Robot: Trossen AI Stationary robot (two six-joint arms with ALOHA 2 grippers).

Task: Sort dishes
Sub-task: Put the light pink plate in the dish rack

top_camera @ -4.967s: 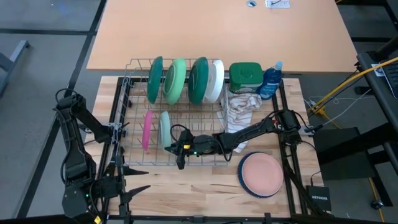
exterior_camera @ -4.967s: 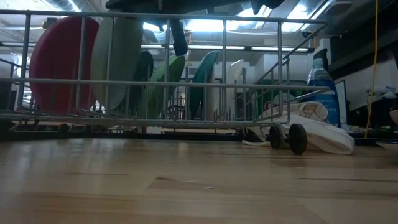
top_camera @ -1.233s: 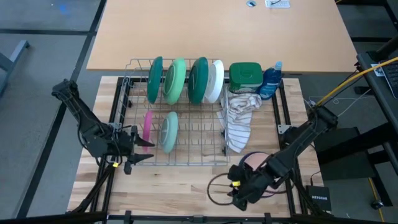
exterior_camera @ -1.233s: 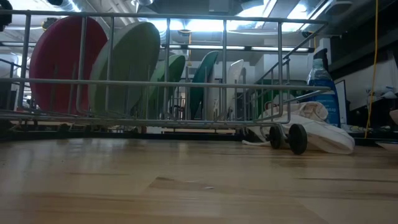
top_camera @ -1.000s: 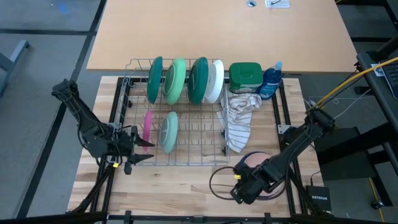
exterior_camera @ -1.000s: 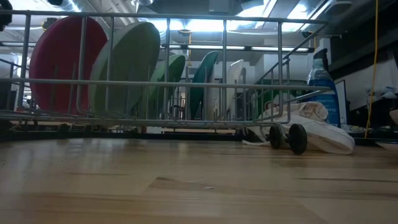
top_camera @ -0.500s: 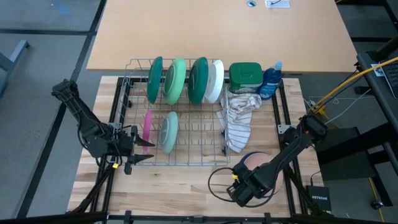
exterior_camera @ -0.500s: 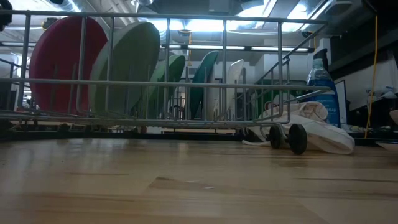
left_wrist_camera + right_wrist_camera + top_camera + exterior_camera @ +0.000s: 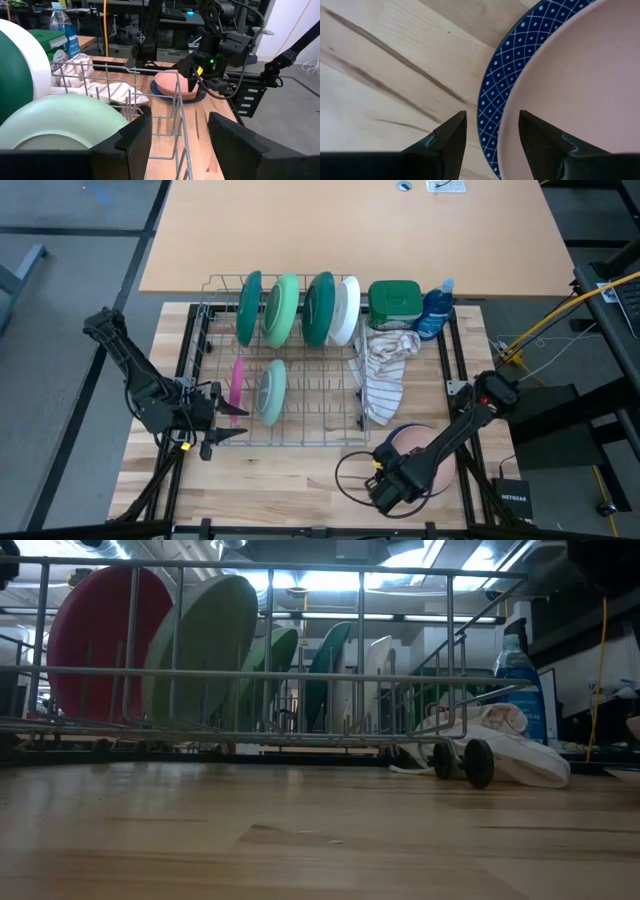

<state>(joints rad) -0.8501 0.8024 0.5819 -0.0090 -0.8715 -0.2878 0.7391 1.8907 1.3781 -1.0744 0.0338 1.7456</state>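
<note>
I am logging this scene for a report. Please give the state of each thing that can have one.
Right gripper: open, at the edge of the stacked plates.
Left gripper: open, at the rack's left end.
Pink plate: flat on the navy plate.
Dish rack: six plates upright.
Green tub: lid closed.

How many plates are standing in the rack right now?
6. Four in the back row: dark green plate, light green plate, second dark green plate, white plate. Two in the front row: pink plate, pale teal plate. Others may be hidden behind these.
</note>
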